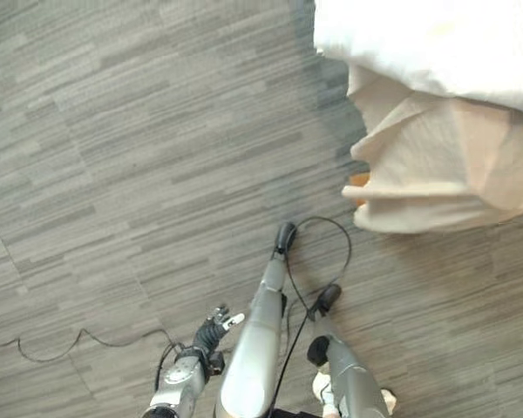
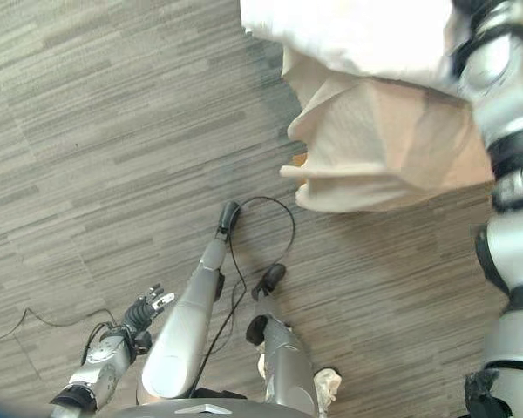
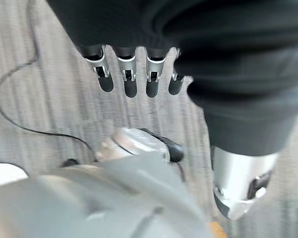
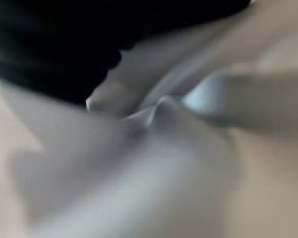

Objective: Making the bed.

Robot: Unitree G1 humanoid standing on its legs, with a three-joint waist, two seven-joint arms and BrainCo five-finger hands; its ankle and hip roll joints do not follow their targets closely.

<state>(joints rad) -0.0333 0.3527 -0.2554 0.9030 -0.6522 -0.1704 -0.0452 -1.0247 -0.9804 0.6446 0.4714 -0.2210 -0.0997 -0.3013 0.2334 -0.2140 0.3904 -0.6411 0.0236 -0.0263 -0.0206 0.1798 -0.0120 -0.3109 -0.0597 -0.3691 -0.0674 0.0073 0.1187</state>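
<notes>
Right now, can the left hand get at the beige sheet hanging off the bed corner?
Probably not from here. The left hand hangs low with straight fingers over the carpet, well apart from the beige sheet; my own leg stands between, and the gap looks too wide.

Count: two layers of bedding, one floor, one hand with its fingers showing.

One white duvet (image 1: 436,39) lies over one beige sheet (image 1: 444,165), which hangs in folds at the bed's corner, well ahead of and to the right of the one left hand (image 1: 213,331); that hand hangs low with fingers (image 3: 130,84) straight over one grey striped carpet floor (image 1: 113,174). One patch of pale cloth (image 4: 139,163) lies close against the right hand's cover.
</notes>
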